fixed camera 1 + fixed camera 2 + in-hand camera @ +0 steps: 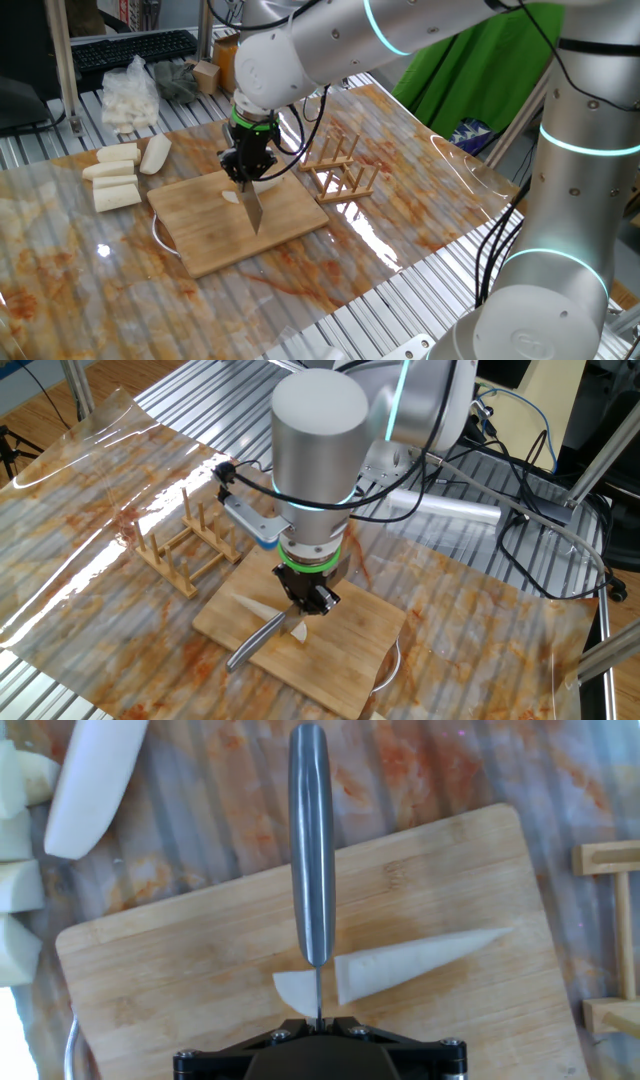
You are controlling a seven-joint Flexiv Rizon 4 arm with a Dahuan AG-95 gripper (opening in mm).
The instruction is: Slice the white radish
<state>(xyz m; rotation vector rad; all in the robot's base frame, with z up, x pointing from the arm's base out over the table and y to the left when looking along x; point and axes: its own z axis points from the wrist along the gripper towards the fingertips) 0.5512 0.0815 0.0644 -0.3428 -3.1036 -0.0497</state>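
Closest to my hand view lens is the black body of the gripper point(318, 1045) along the bottom edge, and I see it clamped shut on the knife point(311, 850), whose grey metal handle runs straight up the middle of the frame. In one fixed view the gripper point(248, 178) points down with the blade hanging below it, tip over the cutting board point(205, 225).

Just under the knife in the hand view lies the white radish point(415, 965), on the lower middle of the cutting board point(180, 980). It is cream-white and smooth, tapering to a point that aims toward the right edge of the frame. Its thick end sits right beside the blade line, cut flat. A small separate piece point(293, 990) lies just to the left of that line, a rounded cream-white slice apart from the main root by a thin gap.

In the other fixed view the radish point(252, 605) shows as a pale wedge on the board point(360, 650), left of the gripper point(308, 600), with a small piece near the blade.

Further out, blocky white chunks point(112, 175) sit in the left of one fixed view, off the board, with a clear bag of white pieces point(130, 95) above them. A wooden rack point(340, 170) stands right of the board on the marbled sheet point(420, 200).
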